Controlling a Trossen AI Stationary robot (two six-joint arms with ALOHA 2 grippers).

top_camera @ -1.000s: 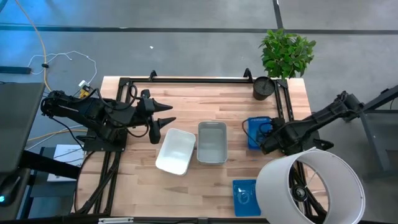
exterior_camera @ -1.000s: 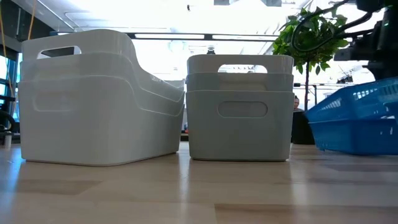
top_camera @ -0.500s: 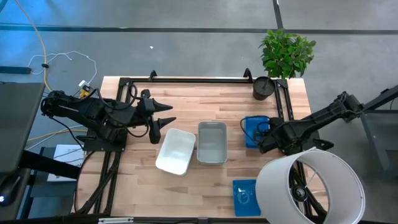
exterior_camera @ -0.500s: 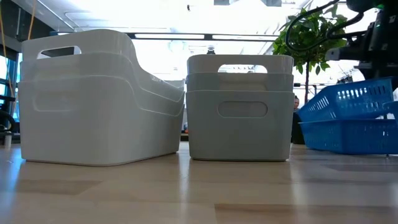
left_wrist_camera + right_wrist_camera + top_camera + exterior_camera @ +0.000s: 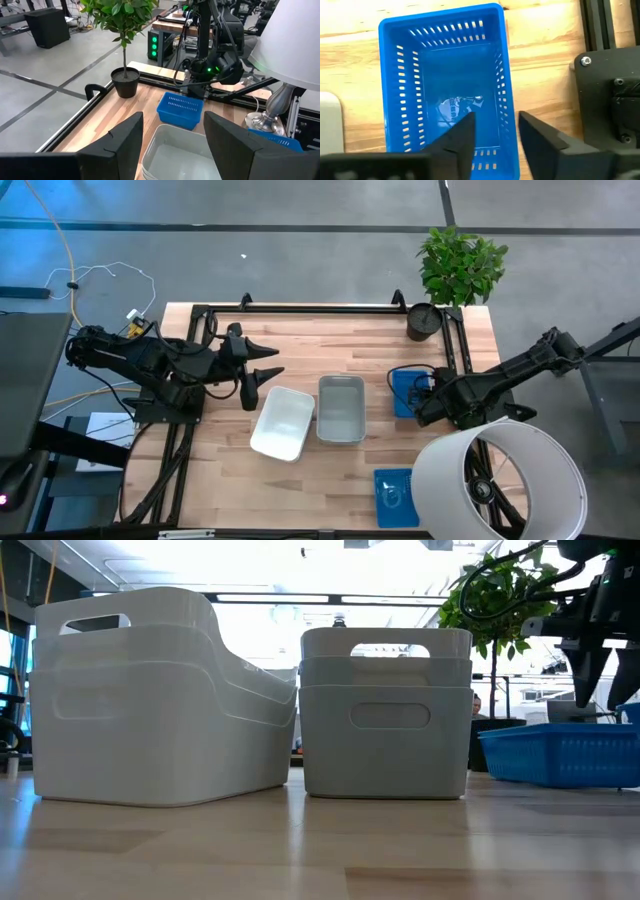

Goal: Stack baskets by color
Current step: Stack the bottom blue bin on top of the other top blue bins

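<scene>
Just let go, looks like: right pincer (image 5: 492, 135) spread, hovering over blue slotted plastic basket (image 5: 409, 391) sitting flat near the counter's (image 5: 300, 490) right edge. Second blue basket (image 5: 393, 497) at the front edge. Left pincer (image 5: 268, 374) parked open. Next: probably grab one blue, nest into the other.

1. Blue basket (image 5: 404, 392): in the high view, its right part is hidden under the right arm.
2. Second blue basket (image 5: 393, 496): partly covered by the white cylinder (image 5: 500, 480), itself cut off at the frame's bottom.
3. Right gripper (image 5: 592, 690): fingertips partly cut by the low view's right edge.
4. Grey basket (image 5: 327, 125): only a corner shows in the right wrist view.
</scene>
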